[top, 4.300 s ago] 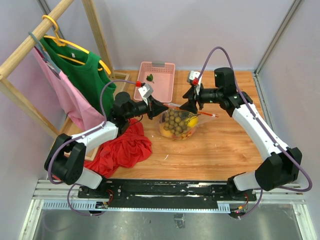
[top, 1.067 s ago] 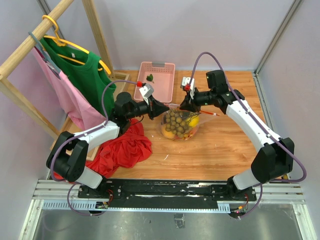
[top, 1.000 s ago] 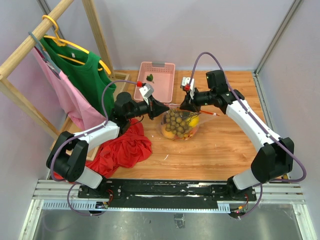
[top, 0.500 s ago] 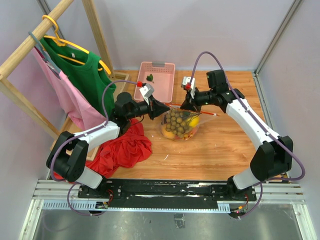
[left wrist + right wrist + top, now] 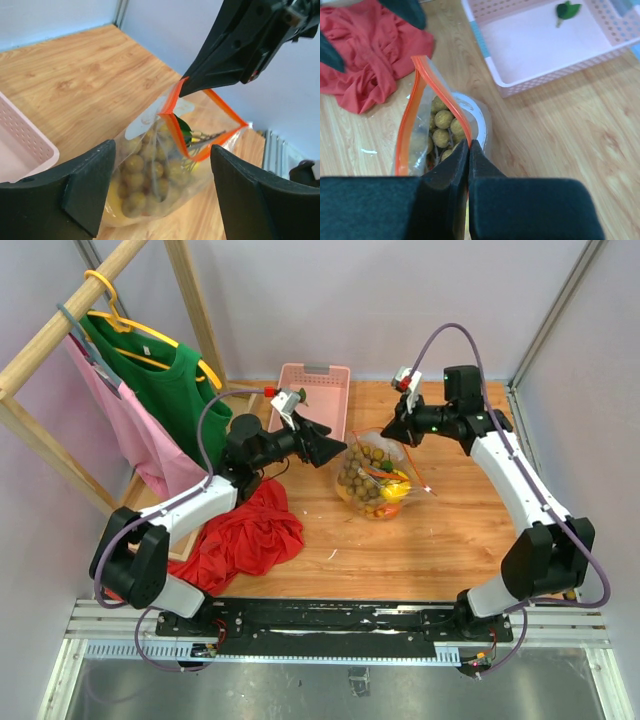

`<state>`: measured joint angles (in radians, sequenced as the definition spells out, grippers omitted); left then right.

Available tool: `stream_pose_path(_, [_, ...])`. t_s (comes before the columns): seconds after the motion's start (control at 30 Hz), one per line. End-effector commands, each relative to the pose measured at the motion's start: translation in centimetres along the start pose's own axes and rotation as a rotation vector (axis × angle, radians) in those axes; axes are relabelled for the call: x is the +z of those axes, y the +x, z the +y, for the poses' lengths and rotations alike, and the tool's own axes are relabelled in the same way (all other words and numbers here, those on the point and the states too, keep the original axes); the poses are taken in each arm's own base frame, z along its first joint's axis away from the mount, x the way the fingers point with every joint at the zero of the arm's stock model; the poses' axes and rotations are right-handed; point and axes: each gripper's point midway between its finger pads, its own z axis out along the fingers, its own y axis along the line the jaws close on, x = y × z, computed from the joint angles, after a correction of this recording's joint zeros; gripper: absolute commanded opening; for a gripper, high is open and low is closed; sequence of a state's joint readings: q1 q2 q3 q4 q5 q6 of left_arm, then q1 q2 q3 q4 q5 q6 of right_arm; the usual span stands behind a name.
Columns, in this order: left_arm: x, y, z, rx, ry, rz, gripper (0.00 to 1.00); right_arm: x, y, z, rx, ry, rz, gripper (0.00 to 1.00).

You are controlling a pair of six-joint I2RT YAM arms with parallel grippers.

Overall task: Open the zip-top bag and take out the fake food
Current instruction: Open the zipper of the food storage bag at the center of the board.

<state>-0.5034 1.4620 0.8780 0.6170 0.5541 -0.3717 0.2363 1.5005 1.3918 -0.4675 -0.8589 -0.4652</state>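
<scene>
The zip-top bag rests on the wooden table, its orange-red zip strip parted into an open loop. The fake food shows through the clear plastic: a tan-brown bunch of little balls with yellow and orange fruit beside it. My right gripper is shut on the strip's far side and holds that edge up. My left gripper hangs open just left of the bag, touching nothing. In the left wrist view, the bag lies between and beyond the spread fingers.
Behind the bag stands a pink basket holding a green leaf. A red cloth is heaped at the front left. At the far left, a wooden rack holds a green shirt and a pink shirt.
My left gripper let go of the bag's strip and opened. The right arm drew back to the right with its side of the strip, shifting the bag right and widening its mouth.
</scene>
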Motion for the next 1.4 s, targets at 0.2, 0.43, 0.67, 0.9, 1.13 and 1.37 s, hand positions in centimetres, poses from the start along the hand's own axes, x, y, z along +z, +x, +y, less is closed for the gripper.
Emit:
stream_pose_path(0.2, [0.3,-5.5,-1.4,-0.262,-0.061,-0.104,0.89,-8.2,-6.4,-4.2,-0.015,0.371,-0.126,0.01])
stream_pose_path(0.43, [0.1,-5.2,0.3,-0.357,-0.202,-0.081,0.97,-8.1,-4.7,-4.2,0.063,0.433,-0.142,0.01])
stream_pose_path(0.67, [0.2,-0.2,2.5,-0.581,-0.306,-0.011,0.97,-0.2,2.9,-2.1,0.34,0.268,-0.095,0.01])
stream_pose_path(0.9, [0.2,3.1,2.4,-0.684,-0.326,0.059,0.55,2.9,1.8,-1.2,0.415,0.161,-0.113,0.01])
stream_pose_path(1.13, [1.1,5.0,2.8,-0.704,-0.357,0.115,0.56,5.1,0.4,-1.7,0.518,0.117,-0.131,0.01])
stream_pose_path(1.37, [3.5,7.3,3.9,-0.747,-0.38,0.208,0.59,6.1,0.7,-1.3,0.528,0.117,-0.12,0.01])
